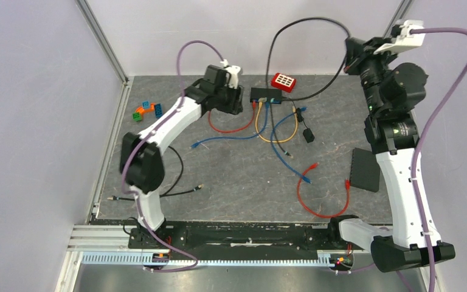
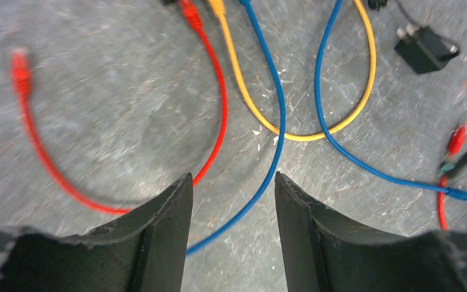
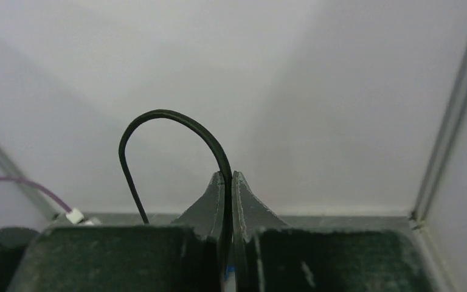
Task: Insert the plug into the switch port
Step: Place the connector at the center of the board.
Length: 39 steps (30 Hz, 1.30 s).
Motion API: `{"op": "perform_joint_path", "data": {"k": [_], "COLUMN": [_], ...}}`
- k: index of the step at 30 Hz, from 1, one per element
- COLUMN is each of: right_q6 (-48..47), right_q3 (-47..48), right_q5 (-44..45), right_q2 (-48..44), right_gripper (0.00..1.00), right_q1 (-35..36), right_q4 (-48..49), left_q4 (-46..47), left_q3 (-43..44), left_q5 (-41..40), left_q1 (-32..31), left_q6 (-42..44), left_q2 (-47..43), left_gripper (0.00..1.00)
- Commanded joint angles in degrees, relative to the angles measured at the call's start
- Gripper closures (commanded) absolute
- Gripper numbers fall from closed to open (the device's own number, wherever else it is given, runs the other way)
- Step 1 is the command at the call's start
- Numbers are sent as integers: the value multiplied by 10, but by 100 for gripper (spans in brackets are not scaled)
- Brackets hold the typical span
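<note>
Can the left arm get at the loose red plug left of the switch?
Probably yes: the left gripper hangs nearby, jaws open and empty; the red plug lies bare, nothing covering it.

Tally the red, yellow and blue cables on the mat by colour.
Red cables: 2
Yellow cables: 1
Blue cables: 2
Total: 5

Pale walls box in a grey, marbled tabletop on 3 sides, with 2 metal posts at the back corners. Lighting is soft and even.
</note>
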Motion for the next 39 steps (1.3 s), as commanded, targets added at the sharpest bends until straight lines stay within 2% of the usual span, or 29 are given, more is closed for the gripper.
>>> {"op": "perform_joint_path", "data": {"k": [1,5,9,13,16,21,26,30,35,39], "right_q6": [159,269,331,332,296,249,199,162,139,105], "right_q3": [-77,-149,-227,-345,-420,-493,-480,-433,-346,-263], "right_q5": [-127,-175,-173,-128,-78,-54,-96,-174,-225,-230], "right_q2": [-30,-49,-65,-80,-76,-7,124,223,326,397], "right_gripper": [100,100,100,100,100,100,100,98,96,96], "right_q1": [0,4,11,11,11,11,11,12,18,39], "right_q4": [42,106,154,177,190,265,316,327,320,308], "left_q4": [31,63,40,5,-14,8,12,-5,-9,-8], "left_q3": [-121,-233,-280,-296,-313,-380,-408,-403,-407,-411], "left_q5": [-45,-17,-3,5,16,42,57,67,70,83], "left_q1": [46,98,123,126,126,126,126,126,125,123], "left_q6": [-76,-107,-91,-72,-62,-89,-85,-75,-74,-78], "left_q2": [-133,-232,-309,-355,-373,-408,-402,-391,-390,-382], "left_gripper": [42,41,41,40,40,40,40,40,40,41]}}
